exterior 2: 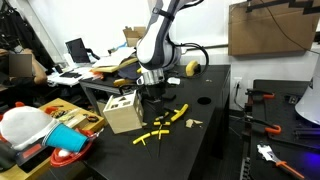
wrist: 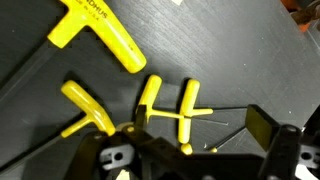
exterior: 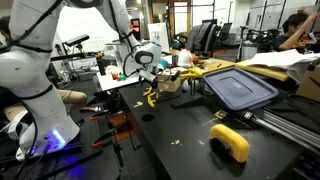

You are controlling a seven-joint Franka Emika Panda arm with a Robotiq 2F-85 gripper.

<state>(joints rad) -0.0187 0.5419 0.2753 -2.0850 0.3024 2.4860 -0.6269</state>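
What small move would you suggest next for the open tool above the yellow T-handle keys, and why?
Probably a short, slow, straight descent. The tool is open and hangs above the black table, with one yellow T-handle key lying roughly between its jaws in the wrist view. A neighbouring key lies close beside it, so one side might land on that.

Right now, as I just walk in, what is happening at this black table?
A robot arm hovers with its pincer open, low over several yellow T-handle tools that lie loose on the black table. The pincer grips nothing at this moment; in the wrist view the yellow handles lie between and ahead of its fingers. A beige box stands on the table close beside the tools.
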